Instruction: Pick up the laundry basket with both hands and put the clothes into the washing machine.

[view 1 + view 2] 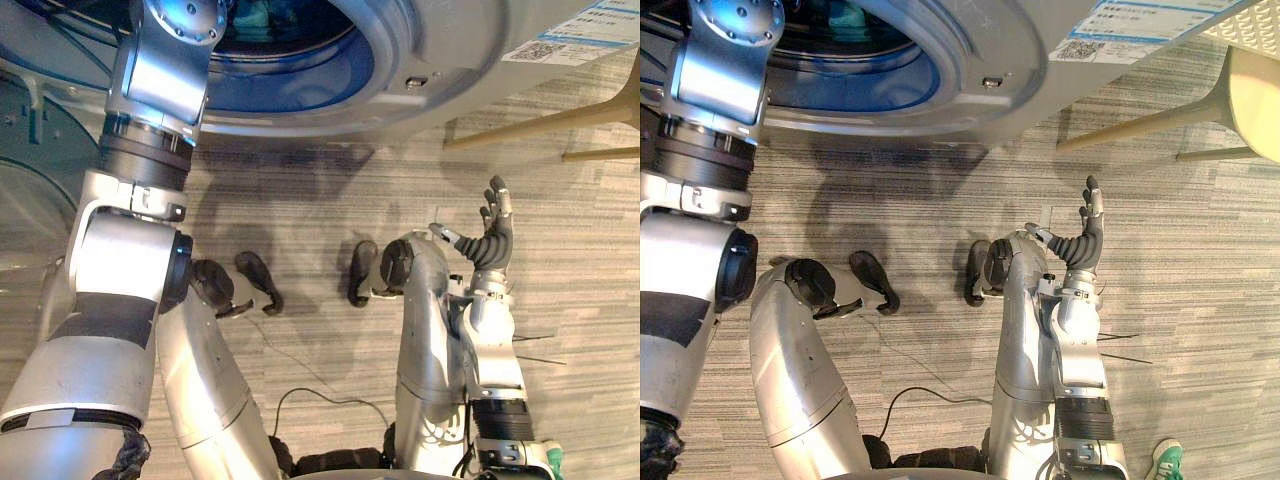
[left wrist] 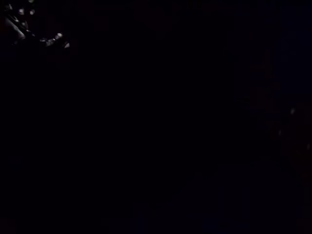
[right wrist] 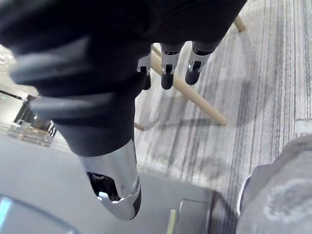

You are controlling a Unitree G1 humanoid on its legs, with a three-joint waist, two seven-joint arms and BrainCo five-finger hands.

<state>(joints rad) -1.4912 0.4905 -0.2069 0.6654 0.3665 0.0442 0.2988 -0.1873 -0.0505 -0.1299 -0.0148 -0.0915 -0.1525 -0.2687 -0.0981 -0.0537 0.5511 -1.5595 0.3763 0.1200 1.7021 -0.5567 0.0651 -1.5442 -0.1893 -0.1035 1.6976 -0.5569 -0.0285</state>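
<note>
L arm [image 1: 160, 90] reaches to 12 o'clock into washing machine [image 1: 440, 80], prob. dropping clothes inside; L robot hand grip: cannot tell. R robot hand [image 1: 494, 238] at 3 o'clock, wide, empty, held clear.

Eye views downward (slightly offset), sharing washing machine [image 1: 385, 70] and floor [image 1: 585, 300], right wrist view close-up
</note>
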